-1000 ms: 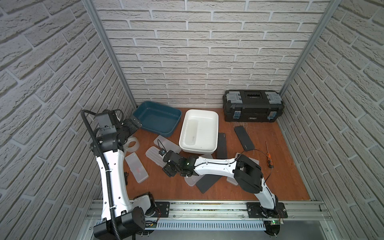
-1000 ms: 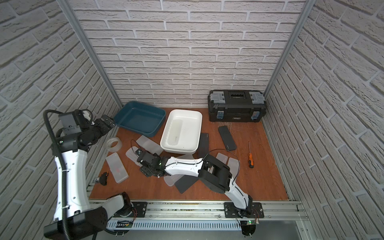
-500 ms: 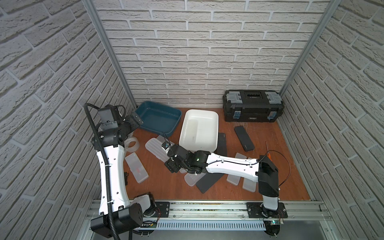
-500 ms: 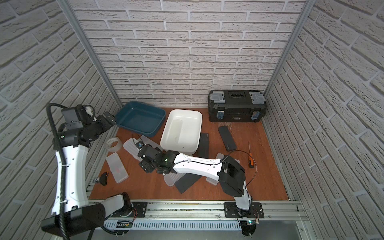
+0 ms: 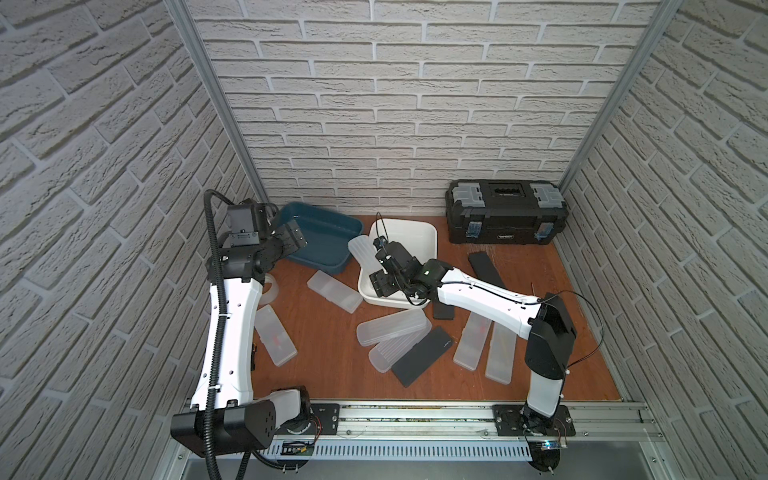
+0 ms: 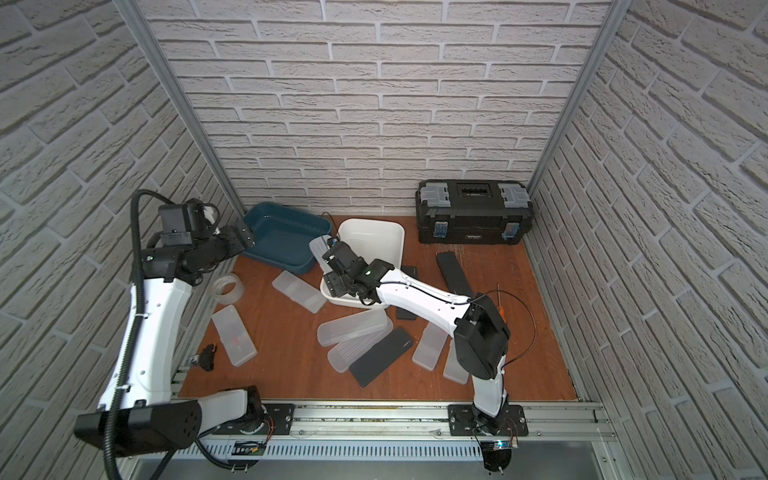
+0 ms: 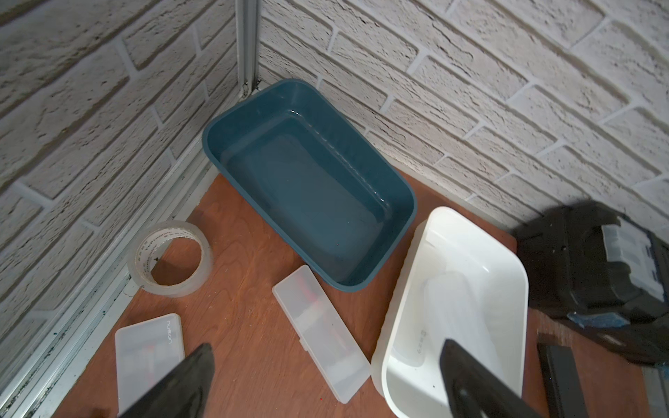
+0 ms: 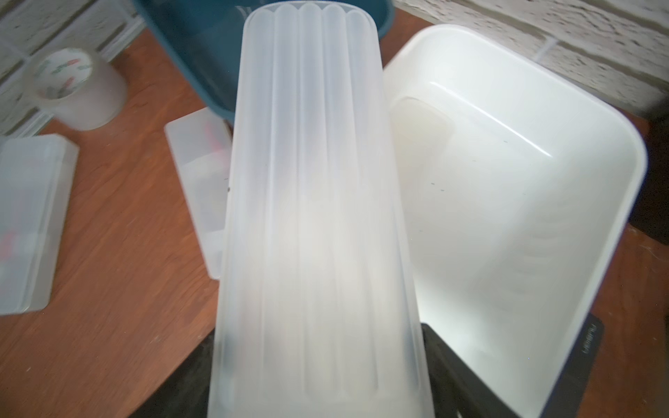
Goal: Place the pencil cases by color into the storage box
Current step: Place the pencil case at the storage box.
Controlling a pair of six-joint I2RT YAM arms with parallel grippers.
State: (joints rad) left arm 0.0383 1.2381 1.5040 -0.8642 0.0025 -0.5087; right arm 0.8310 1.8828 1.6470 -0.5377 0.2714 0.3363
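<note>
I look down from the front rail. Nearest me, on the brown wooden tabletop (image 5: pixel 332 374), I count six frosted translucent white plastic pencil cases lying flat: a lone left case (image 5: pixel 275 340), an overlapping middle pair (image 5: pixel 392 330), a right-hand pair (image 5: pixel 471 345) side by side, and a farther case (image 5: pixel 334 291) just short of the bins. I count three thin matte black pencil cases: a front black case (image 5: pixel 426 355) touching the middle pair, a half-hidden black case (image 5: pixel 444 309) under the right arm, and a far black case (image 5: pixel 486 270) near the toolbox. One clear tape roll (image 6: pixel 227 286) stands by the left wall. A seventh frosted one, the ribbed case (image 5: pixel 362 251), is off the table. The right gripper (image 5: pixel 380 266) pinches its near end, and it tilts across the left rim of the white rectangular plastic bin (image 5: pixel 415 237). The left gripper (image 5: pixel 293 237), fingers spread wide and holding nothing, hangs by the near corner of the dark teal rectangular plastic bin (image 5: pixel 324 245). One black plastic toolbox (image 5: pixel 505 216) sits against the far wall. Half a second ago the ribbed case was lower, over the table left of the white bin.
</note>
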